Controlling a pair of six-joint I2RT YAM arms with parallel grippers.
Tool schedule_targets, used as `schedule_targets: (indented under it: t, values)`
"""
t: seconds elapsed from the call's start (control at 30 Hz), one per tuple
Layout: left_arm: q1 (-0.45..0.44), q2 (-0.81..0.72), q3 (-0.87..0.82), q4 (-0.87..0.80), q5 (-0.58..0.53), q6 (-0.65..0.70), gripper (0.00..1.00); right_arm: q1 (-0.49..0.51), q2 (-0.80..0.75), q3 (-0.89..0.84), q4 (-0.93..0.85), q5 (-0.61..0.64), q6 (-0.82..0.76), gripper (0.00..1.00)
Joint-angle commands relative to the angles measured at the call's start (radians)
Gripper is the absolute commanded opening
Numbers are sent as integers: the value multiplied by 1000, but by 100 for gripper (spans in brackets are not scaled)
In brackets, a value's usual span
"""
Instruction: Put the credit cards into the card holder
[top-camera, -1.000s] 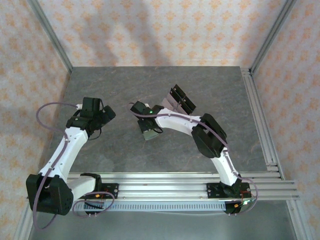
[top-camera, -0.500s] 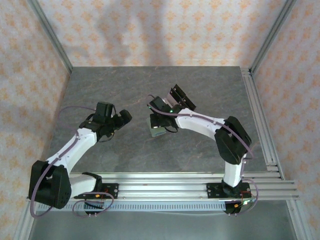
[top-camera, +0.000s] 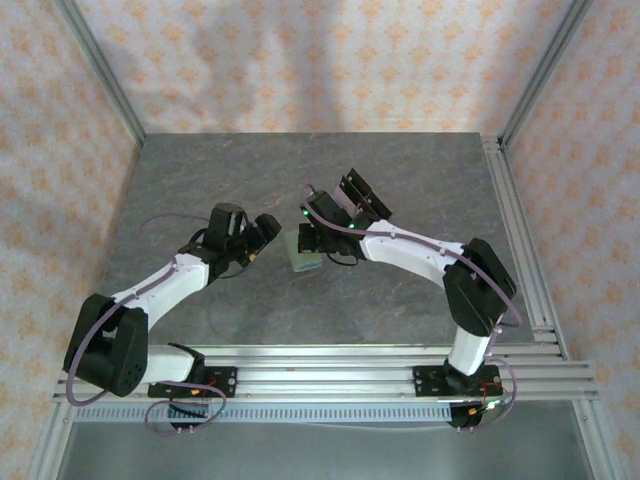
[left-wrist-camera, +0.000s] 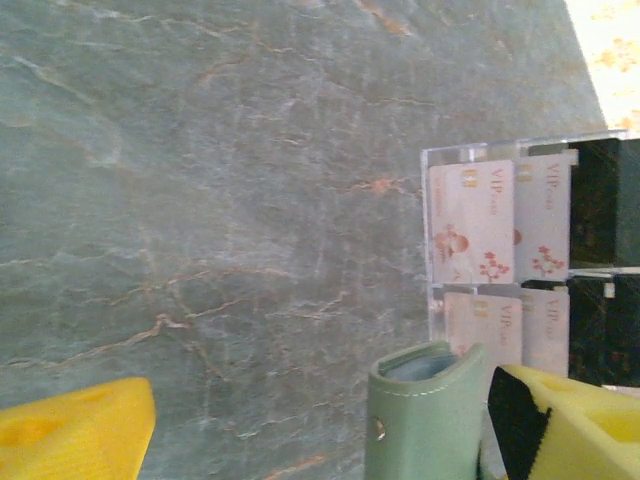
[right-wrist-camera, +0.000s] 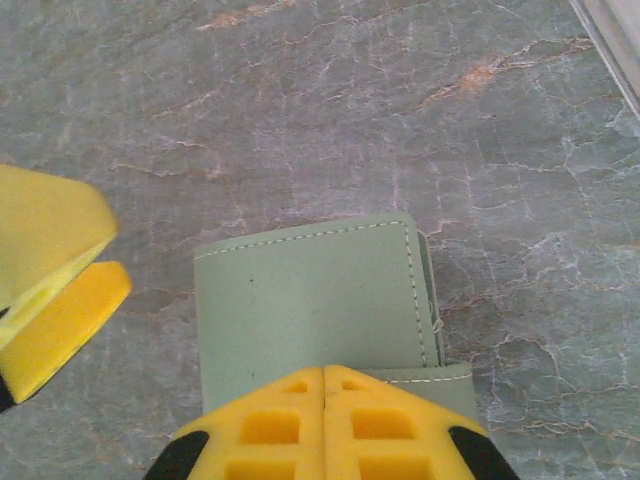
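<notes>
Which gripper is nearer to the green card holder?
Right. The right gripper is shut on the card holder at its edge; the left gripper is open beside it, one finger close to it.

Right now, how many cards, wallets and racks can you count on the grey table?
Pale mauve flat plastic cards: 4 showing, all standing in the rack
Sage-green soft folding wallet: 1
Clear acrylic rack with black parts: 1
Total: 6
</notes>
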Motion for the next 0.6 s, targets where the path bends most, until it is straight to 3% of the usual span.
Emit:
schedule_targets:
  t: [0.0, 0.43, 0.57]
  values:
    - [-20, 13, -14, 90, 0, -58, 85, 0, -38, -12, 40, -18, 28, 0]
    - [-104, 93, 13, 139, -46, -98, 73, 2, -37, -32, 67, -35, 36, 0]
    - [-120, 117, 28, 156, -54, -107, 56, 3, -44, -40, 76, -36, 36, 0]
